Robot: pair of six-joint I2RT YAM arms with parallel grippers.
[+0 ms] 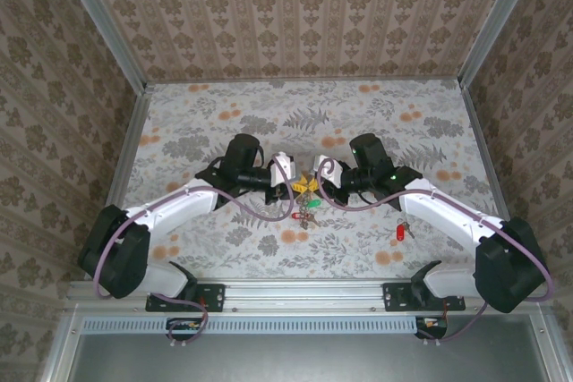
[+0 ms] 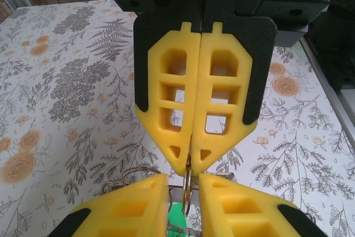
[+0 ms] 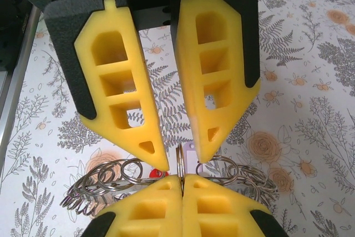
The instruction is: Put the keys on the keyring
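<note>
the right gripper [image 3: 182,180] is clenched on a thin upright ring [image 3: 180,156]; the jaws of the left gripper [image 2: 183,178] stand a little apart around it. the coiled keyring [image 3: 83,195] hangs in the air just below, and the red key [image 1: 400,233] is well apart, near the right arm [image 1: 448,207].

Left tool [image 3: 180,162] faces right tool [image 2: 190,170] over keyring [image 3: 111,181]; table [image 1: 224,114] around free.

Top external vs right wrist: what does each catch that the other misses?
Top external: a red-headed key lying apart on the floral table by the right arm, and a green key head near mid-table.
Right wrist: the silvery coiled keyring loops, and a thin upright metal ring pinched in the shut right gripper, with the left gripper open around it.
Both: the two grippers meeting tip to tip over the table.
</note>
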